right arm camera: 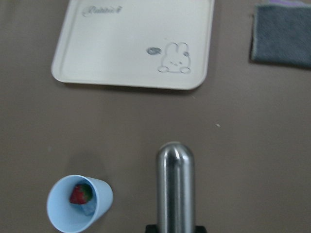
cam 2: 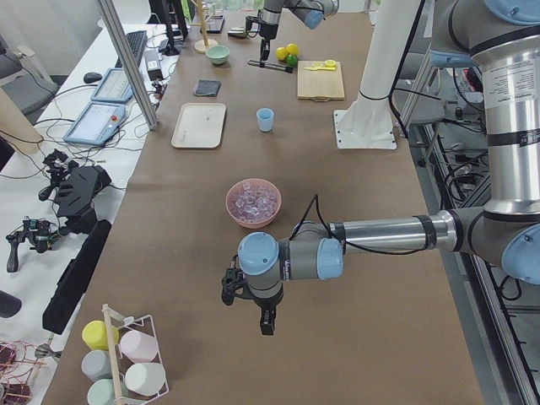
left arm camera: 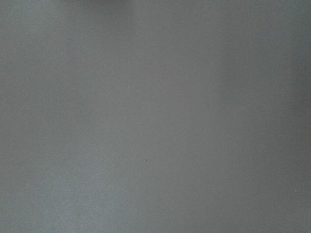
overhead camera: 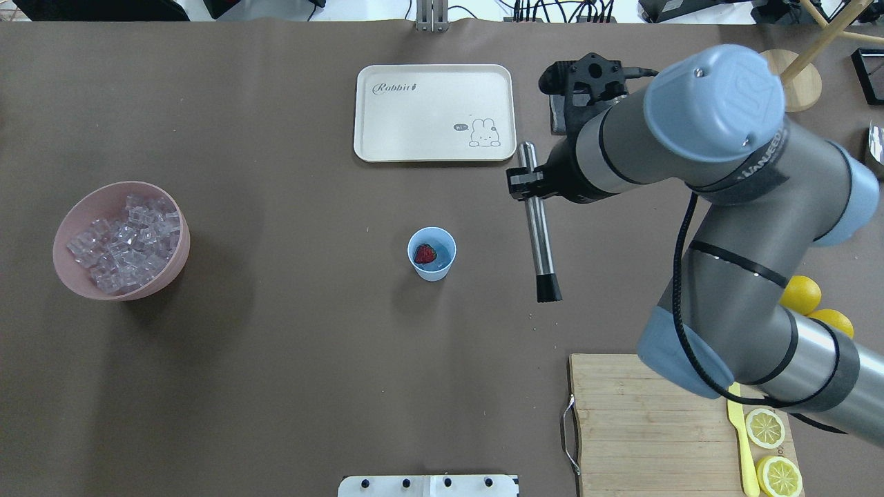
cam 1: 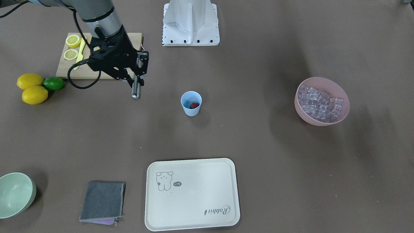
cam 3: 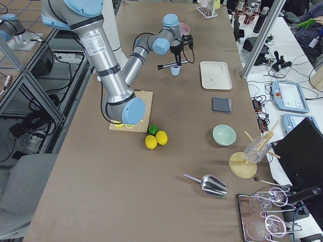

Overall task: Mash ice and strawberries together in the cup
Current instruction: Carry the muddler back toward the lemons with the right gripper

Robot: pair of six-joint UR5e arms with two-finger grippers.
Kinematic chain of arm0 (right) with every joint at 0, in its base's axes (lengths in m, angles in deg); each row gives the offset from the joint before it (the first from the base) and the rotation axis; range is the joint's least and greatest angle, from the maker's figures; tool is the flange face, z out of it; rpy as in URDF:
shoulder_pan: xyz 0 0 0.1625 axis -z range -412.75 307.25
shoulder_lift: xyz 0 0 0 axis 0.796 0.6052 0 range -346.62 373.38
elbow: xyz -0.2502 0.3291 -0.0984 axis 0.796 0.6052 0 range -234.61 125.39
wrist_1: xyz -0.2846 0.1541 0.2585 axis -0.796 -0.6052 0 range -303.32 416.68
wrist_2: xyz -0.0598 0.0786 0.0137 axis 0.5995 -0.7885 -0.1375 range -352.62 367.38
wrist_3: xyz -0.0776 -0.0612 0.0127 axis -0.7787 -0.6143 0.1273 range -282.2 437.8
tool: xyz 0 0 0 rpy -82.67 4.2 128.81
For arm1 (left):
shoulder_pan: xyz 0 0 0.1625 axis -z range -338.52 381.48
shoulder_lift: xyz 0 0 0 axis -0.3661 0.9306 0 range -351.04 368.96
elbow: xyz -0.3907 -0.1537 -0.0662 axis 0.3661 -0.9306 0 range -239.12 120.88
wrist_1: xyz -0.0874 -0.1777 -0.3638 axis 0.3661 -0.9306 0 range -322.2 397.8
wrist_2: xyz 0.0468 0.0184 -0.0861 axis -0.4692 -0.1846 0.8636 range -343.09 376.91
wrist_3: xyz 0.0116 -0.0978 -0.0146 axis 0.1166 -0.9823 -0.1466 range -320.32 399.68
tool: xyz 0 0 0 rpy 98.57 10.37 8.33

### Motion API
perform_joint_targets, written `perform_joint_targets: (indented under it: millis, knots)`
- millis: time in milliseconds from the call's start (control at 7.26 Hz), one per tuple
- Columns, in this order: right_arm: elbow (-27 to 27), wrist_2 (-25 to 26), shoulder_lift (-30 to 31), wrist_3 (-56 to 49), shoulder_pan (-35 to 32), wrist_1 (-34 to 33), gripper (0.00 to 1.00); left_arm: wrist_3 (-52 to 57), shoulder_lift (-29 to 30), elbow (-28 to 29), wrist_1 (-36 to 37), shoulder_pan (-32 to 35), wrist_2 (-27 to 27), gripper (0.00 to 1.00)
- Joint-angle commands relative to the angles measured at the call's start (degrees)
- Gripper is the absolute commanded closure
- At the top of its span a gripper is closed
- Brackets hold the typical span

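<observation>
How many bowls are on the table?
2. The pink bowl, filled with ice, is on the robot's left; the green bowl is at the far right, beside the cloth.

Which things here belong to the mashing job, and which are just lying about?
In use: cup, strawberry, ice in pink bowl, metal muddler in right gripper.
Lying about: tray, grey cloth, lemons, lime, cutting board, green bowl.

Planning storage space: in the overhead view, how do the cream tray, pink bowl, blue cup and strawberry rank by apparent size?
Largest to smallest:
1. cream tray
2. pink bowl
3. blue cup
4. strawberry
All sit at table level, so the order looks reliable.
</observation>
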State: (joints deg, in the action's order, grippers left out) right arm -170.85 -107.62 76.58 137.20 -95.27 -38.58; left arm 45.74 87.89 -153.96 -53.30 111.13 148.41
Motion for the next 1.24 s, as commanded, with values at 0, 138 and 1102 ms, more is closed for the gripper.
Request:
perform_joint_targets:
  millis: [0, 138, 1102]
  knots:
    - [2.7, -7.0, 5.8, -3.1, -4.6, -4.8, 1.0, 0.0, 0.0, 0.0, 0.0, -0.1, 0.1, 0.01]
    - [5.1, -7.2, 7.9, -9.4, -6.0, -4.5, 1.0, 0.0, 0.0, -0.1, 0.0, -0.2, 0.1, 0.01]
    - [17.7, -10.5, 14.1, -19.2, -10.1, 5.7, 1.0, 0.1, 0.0, -0.3, -0.5, -0.2, 0.0, 0.01]
